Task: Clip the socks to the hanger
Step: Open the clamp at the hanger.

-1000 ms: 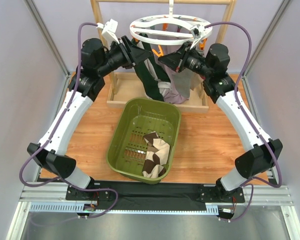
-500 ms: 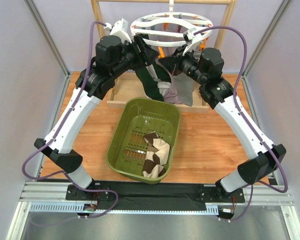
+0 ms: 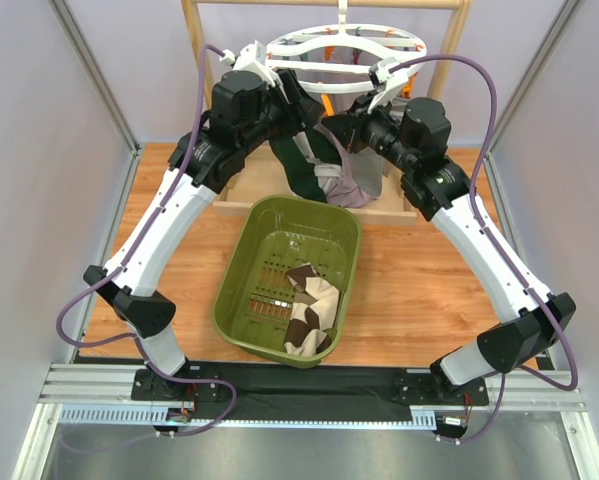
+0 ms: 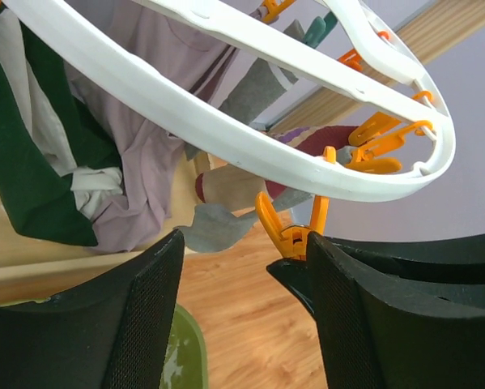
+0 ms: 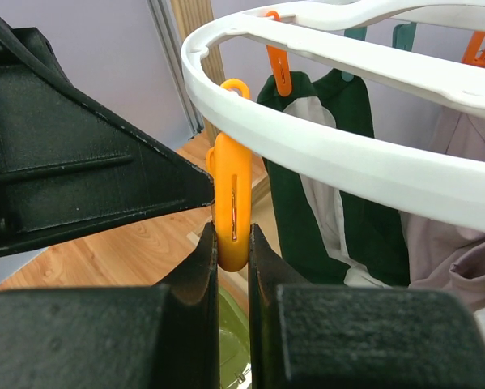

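Now R fingers (image 5: 208,255) pinch hanger's (image 5: 323,154) orange clip (image 5: 231,211) — L fingers (image 4: 157,284) spread.

White hanger (image 4: 226,136) carries orange clips (image 5: 232,207) (some teal), dark green sock (image 4: 23,186); olive basket (image 3: 239,275).

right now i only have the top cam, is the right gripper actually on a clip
observer: yes. The right wrist view shows the right gripper shut on an orange clip that hangs from the hanger ring.
operator: and the left, got anything in it
observer: no. The left wrist view shows the left gripper open and holding nothing. The orange clip hangs just beyond its fingertips.
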Robot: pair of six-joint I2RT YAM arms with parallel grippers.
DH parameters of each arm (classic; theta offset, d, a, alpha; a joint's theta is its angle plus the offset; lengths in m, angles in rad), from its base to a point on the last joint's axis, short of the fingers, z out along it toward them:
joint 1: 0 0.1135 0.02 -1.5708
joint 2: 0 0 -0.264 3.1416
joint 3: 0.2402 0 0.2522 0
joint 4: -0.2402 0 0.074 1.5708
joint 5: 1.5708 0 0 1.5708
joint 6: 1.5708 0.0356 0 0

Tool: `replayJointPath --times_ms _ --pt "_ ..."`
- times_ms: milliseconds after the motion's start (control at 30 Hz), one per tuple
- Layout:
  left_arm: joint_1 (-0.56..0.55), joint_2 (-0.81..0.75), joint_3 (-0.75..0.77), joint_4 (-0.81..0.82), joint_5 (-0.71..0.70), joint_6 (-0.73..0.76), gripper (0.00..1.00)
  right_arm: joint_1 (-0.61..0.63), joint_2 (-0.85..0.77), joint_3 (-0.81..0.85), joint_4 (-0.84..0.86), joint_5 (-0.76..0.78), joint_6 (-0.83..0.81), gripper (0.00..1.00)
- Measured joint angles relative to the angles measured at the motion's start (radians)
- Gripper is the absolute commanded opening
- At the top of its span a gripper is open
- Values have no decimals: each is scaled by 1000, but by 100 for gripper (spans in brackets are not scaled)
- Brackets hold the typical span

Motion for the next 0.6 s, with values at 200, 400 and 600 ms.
replayJointPath --times_ms 200,400,600 --pt "0 -4 -38 50 -3 -22 68 0 -1 0 -5 0 0 0" --pt "0 -15 -74 93 0 -42 65 -1 -2 1 -5 2 -1 0" --pt "-3 -79 -193 175 -11 -64 65 1 -2 1 -21 -2 -3 0"
